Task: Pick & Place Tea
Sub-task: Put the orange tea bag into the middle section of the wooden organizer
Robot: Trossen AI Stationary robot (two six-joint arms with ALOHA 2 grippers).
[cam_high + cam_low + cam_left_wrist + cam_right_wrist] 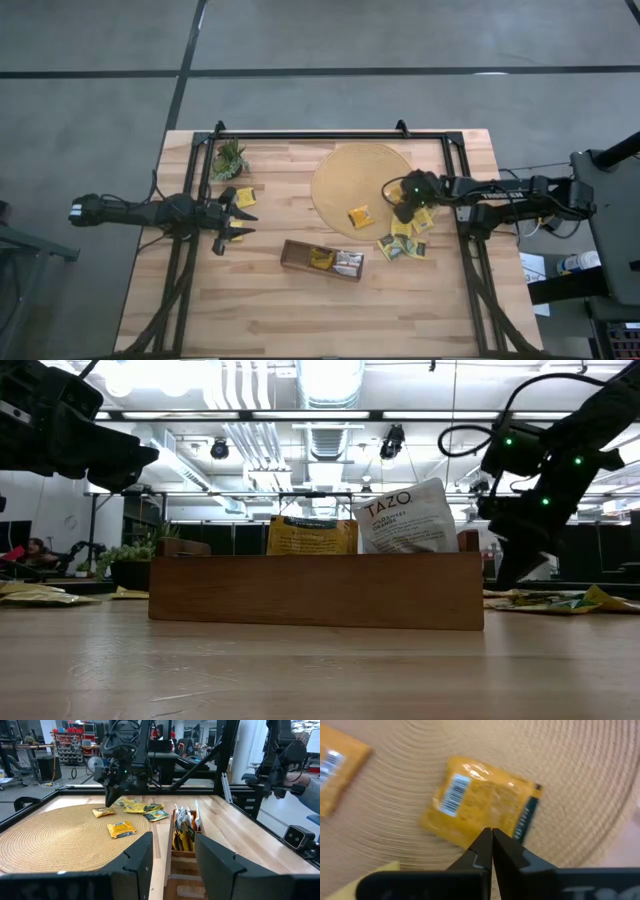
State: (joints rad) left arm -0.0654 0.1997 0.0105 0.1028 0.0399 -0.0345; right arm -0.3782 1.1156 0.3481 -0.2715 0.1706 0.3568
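Yellow tea sachets lie around the round woven mat (345, 170). One sachet (480, 802) lies flat on the mat near its right rim, and my right gripper (492, 831) slants down onto it, shut. Another sachet (360, 215) lies alone on the mat, and several more (402, 248) lie on the wood just off its rim. The dark brown tray (322, 260) holds sachets standing on edge. My left gripper (232, 215) hovers open and level at the table's left, with two sachets (244, 197) on the wood beside it. My right gripper meets the yellow sachet at its edge (470, 837), the one nearest the gripper, with the two fingertips closed together there. The fingers slant down from the table's right side. The sachet lies flat on the mat.
A small green plant (230, 158) stands at the far left corner. A black frame (330, 135) runs along the table's far edge and down both sides. Bare wood lies along the table's near edge, in front of the tray.
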